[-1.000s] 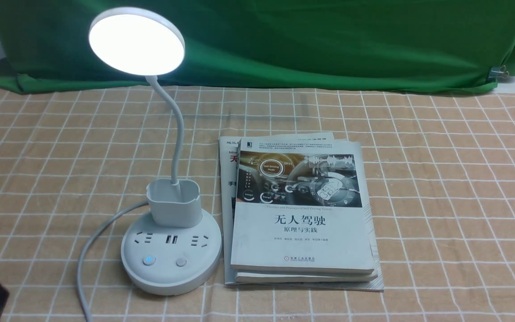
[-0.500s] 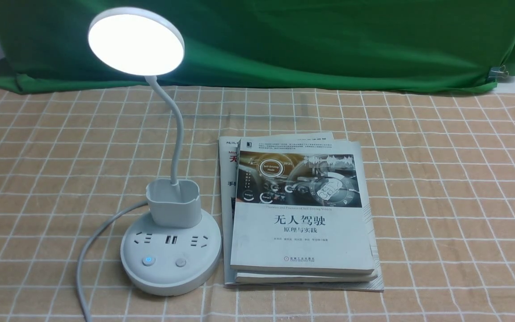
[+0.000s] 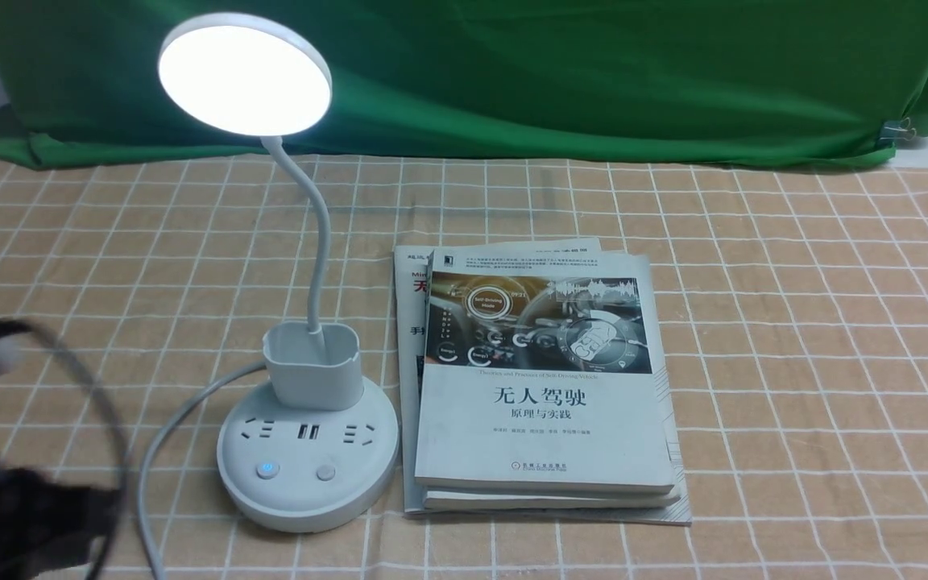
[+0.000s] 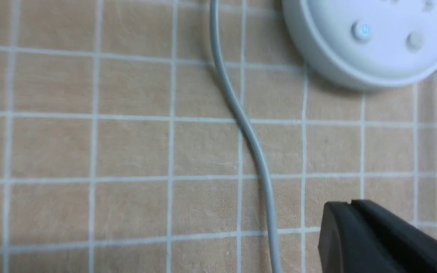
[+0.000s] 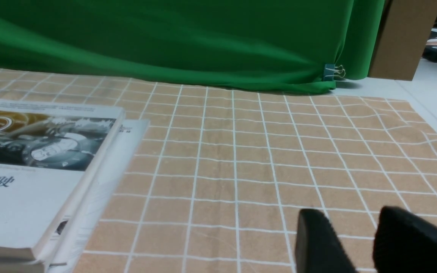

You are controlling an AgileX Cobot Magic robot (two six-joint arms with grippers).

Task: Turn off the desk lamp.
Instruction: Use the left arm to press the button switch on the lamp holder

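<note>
Tablecloth (image 3: 818, 362), checked, is lying under the round base (image 3: 303, 511), taken here as landmark. Desk lamp (image 3: 320, 234) is standing upright on that base, its long axis running upward and its disc head (image 3: 245, 79) shining above and beyond it. Left arm (image 3: 21, 515) is showing blurred to the left of the base, apart from it; it is the nearer arm. Book stack (image 3: 544, 427) is lying just to the right of the base. Left gripper (image 4: 351, 202) is holding its fingers together, nothing seen between them; right gripper (image 5: 349, 210) is keeping its fingers parted, empty, out beyond the base's right side. Cable (image 3: 159, 447) is curving along the base's left, between arm and base. Lit button (image 3: 268, 469) is glowing blue on the base's robot-side part, left of the plain button (image 3: 325, 473). Judgement: task is awaiting the press; the left gripper is needing to travel rightward to above the lit button, then downward. Risk: low travel is inviting a snag on the cable, or an off-centre push is shifting the base.
</note>
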